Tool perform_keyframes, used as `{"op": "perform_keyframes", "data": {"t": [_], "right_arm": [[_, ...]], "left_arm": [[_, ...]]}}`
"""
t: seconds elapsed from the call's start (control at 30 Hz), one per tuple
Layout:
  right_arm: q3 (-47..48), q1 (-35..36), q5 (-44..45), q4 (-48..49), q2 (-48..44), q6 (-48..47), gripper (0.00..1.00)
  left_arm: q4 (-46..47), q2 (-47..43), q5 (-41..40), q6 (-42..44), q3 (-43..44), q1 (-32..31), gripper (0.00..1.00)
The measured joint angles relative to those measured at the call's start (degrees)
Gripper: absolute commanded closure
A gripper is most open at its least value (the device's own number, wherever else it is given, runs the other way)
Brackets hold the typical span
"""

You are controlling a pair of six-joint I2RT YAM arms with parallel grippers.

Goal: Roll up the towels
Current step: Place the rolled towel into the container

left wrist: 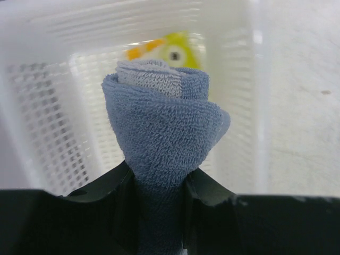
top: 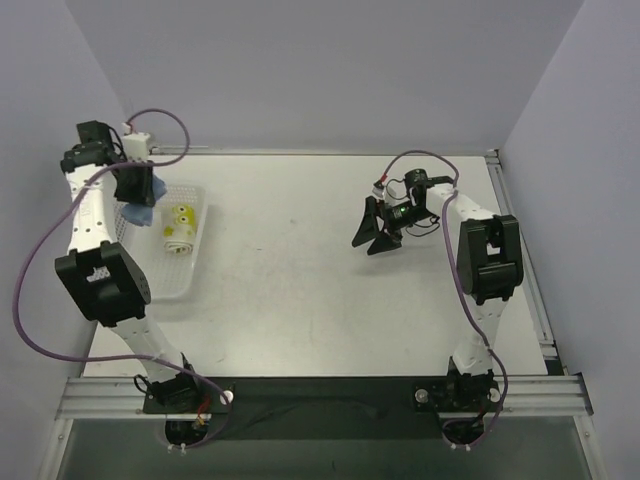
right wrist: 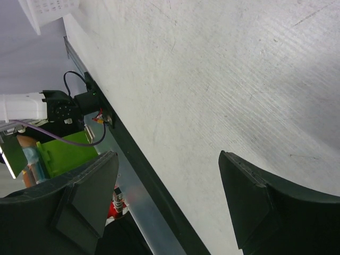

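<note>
A light blue towel (left wrist: 162, 122), rolled into a tight bundle, stands up between the jaws of my left gripper (left wrist: 159, 183), which is shut on its lower end. In the top view this blue towel (top: 140, 214) hangs over the far left end of the white mesh basket (top: 185, 280), below the left gripper (top: 135, 190). A cream-white towel with yellow and green prints (top: 180, 228) lies rolled inside the basket, blurred behind the blue roll as the cream towel (left wrist: 172, 50). My right gripper (top: 377, 238) hovers open over the right of the table, nothing between its jaws (right wrist: 169, 159).
The basket's mesh walls (left wrist: 42, 117) surround the blue roll on the left and behind. Grey walls close in the table on three sides. A black strip and metal rail (right wrist: 139, 175) run along the near edge by the arm bases.
</note>
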Motion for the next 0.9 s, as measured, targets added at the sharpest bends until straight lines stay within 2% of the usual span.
{"op": "perform_keyframes", "data": {"t": [0.1,0.2,0.53,0.9], "right_arm": [[0.0,-0.1,0.2,-0.5,0.0,-0.5,0.22],[0.0,-0.1,0.3,-0.7,0.0,-0.6,0.22],[0.0,-0.9,0.3,-1.0,0.0,-0.7,0.22],[0.0,-2.4,0.3,-1.1,0.0,-0.8,0.22]], "left_arm": [[-0.2,2.6,-2.7,-2.3,5.0,6.4,1.00],[-0.2,6.0,-6.1,-4.2,7.5,8.6,1.00],[0.5,20.7,-15.3,-10.4,7.3,7.3,1.00],[5.7,24.4,-19.8,-12.0,5.9,4.9,1.00]]}}
